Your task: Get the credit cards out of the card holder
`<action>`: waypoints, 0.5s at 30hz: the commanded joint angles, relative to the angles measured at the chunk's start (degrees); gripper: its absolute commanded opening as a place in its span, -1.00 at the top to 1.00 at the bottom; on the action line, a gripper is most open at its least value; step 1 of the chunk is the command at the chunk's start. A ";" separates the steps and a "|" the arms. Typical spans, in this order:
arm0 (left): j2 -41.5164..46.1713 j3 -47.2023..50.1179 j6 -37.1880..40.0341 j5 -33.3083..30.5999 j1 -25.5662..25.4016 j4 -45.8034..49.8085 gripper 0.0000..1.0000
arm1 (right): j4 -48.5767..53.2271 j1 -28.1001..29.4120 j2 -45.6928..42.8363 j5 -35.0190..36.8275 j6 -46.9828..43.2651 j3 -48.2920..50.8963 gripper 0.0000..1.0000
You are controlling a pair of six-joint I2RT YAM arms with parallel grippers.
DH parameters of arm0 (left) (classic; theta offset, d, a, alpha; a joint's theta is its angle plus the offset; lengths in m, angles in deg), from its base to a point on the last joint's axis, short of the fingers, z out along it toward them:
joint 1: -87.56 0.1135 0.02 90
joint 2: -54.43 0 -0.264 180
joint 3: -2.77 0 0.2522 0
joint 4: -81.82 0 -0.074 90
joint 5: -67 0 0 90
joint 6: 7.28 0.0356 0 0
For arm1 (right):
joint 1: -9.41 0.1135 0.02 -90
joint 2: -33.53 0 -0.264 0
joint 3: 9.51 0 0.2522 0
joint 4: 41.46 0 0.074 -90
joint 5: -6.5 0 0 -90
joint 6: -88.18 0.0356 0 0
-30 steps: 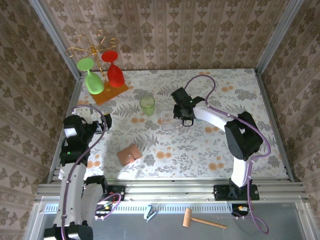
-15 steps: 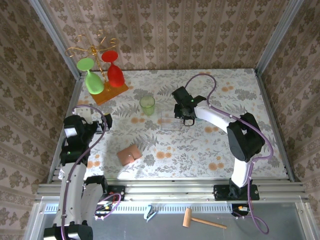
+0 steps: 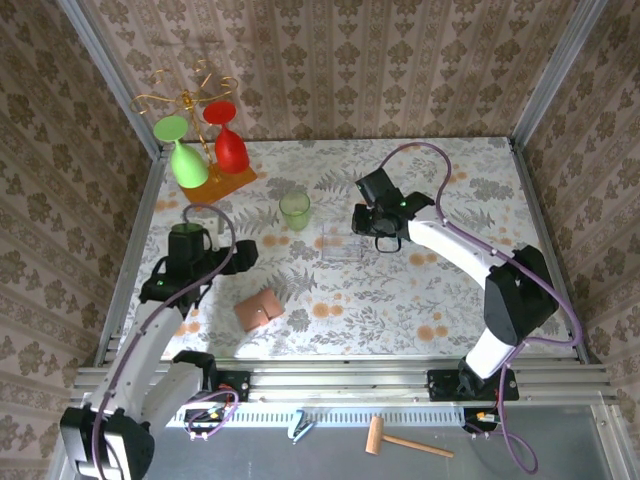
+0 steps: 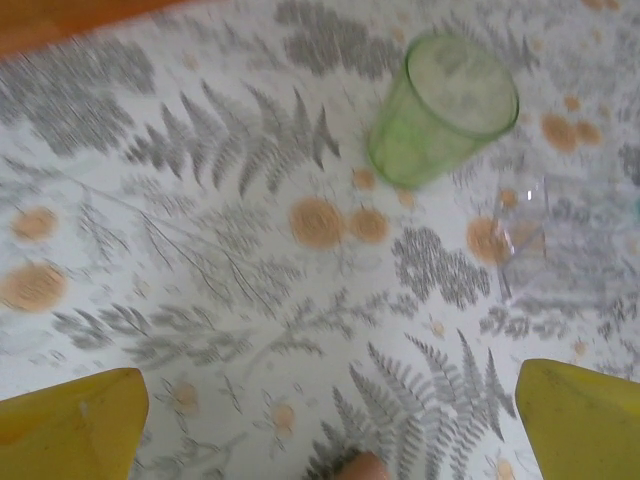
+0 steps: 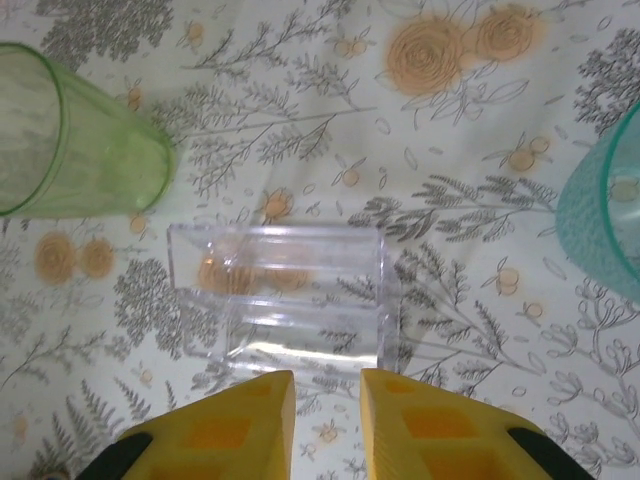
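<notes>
The left claw (image 4: 330,415) was held wide open, empty, above the bench (image 3: 400,300). The card holder (image 3: 260,309) was laid folded near the front edge; the right claw (image 5: 328,400) was parted slightly, empty, beside a clear box (image 5: 290,295).

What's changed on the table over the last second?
The left gripper swung inward from the table's left edge, jaws open. The right gripper drew back slightly from the clear box, jaws a little apart and empty. The wallet, box, green cup and glass rack stayed put.
</notes>
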 commanded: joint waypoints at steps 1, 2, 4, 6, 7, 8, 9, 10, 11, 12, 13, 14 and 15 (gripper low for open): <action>-4.28 1.08 -5.06 -0.87 -2.13 1.79 -0.90 | 0.63 -0.09 -2.20 -5.53 -0.91 1.60 0.47; -5.90 1.68 -5.57 0.03 -2.43 1.18 -0.90 | 0.79 -0.09 -2.46 -6.67 -0.79 1.86 0.45; -9.12 2.37 -6.41 1.49 -2.54 0.88 -0.89 | 0.59 -0.07 -2.95 -7.90 -0.61 2.60 0.43; -12.18 2.38 -7.19 1.23 -2.54 2.35 -0.88 | 0.21 0.00 -3.53 -8.18 -0.25 3.65 0.40; -13.53 2.50 -7.54 1.34 -2.59 3.15 -0.88 | 0.03 0.00 -4.06 -8.26 0.08 4.24 0.39; -14.74 2.81 -7.72 1.74 -2.56 3.39 -0.88 | 0.10 0.00 -4.48 -8.39 0.21 4.78 0.38; -15.55 3.13 -7.92 2.19 -2.63 3.32 -0.88 | 0.09 0.00 -4.85 -8.34 0.19 5.30 0.37; -16.22 3.70 -8.32 2.70 -2.61 3.22 -0.88 | 0.11 0.00 -5.22 -8.37 0.36 5.85 0.37; -16.63 4.18 -8.63 3.03 -2.63 3.11 -0.88 | 0.10 -0.01 -5.60 -8.41 0.43 6.28 0.37; -16.88 4.91 -9.11 3.58 -2.85 2.65 -0.88 | 0.11 0.00 -5.92 -8.41 0.59 6.63 0.37; -16.94 5.61 -9.42 4.10 -3.04 2.32 -0.87 | 0.11 0.00 -6.27 -8.50 0.71 6.88 0.37; -16.93 6.18 -9.56 4.64 -3.31 2.06 -0.86 | 0.10 0.00 -6.59 -8.67 0.82 7.19 0.37; -16.93 6.61 -9.71 4.78 -3.82 2.12 -0.86 | 0.09 0.00 -6.73 -8.70 0.89 7.29 0.37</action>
